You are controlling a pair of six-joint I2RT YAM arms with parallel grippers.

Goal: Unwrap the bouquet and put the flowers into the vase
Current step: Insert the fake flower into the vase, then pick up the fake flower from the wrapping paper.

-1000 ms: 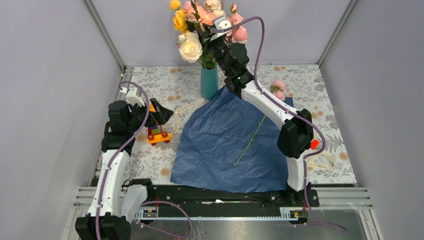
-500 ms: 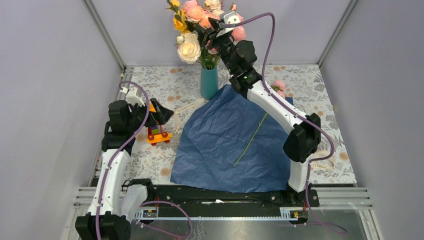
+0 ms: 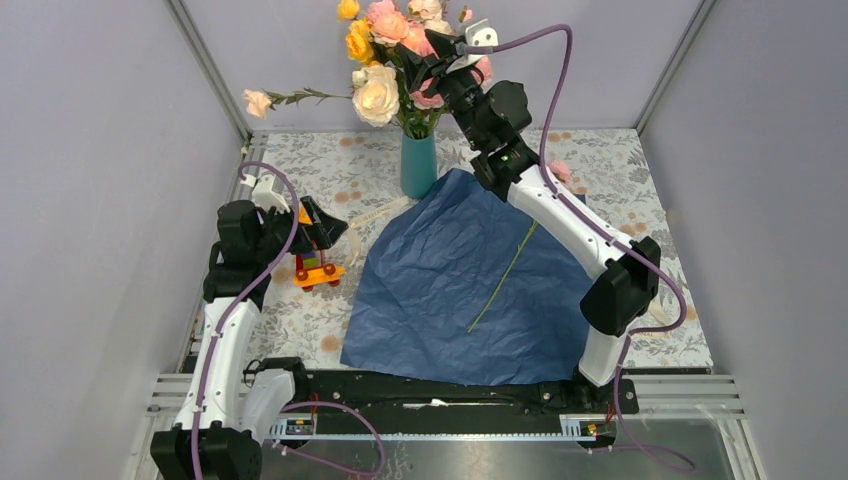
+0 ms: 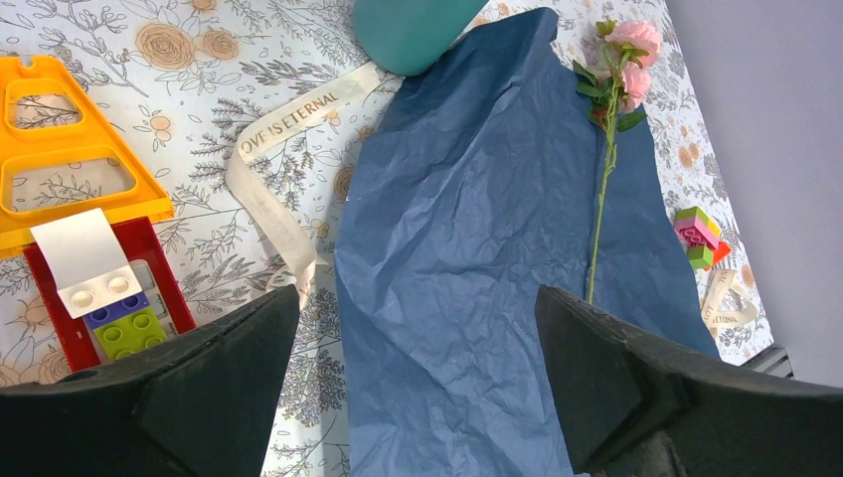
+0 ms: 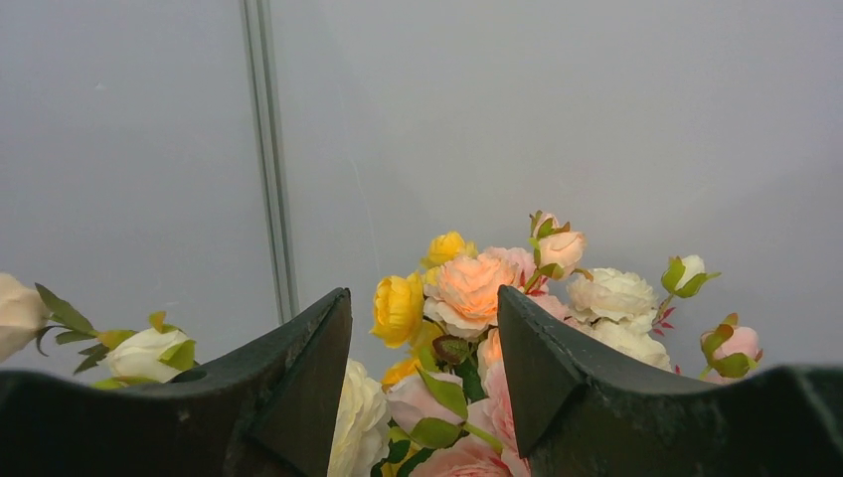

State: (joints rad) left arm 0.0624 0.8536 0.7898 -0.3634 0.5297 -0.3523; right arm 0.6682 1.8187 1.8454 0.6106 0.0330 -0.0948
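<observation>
right end effector at roses in vase.

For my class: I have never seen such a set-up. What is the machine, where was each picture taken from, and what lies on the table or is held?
Two robot arms stand at a table. One view looks down from above; the others come from wrist cameras. On it lie blue paper with a pink rose on it, a ribbon and toy blocks; a vase holds a mixed bunch. The left gripper is open near the blocks; the right gripper, open, is up at the bunch. Neither seems to hold anything.
</observation>
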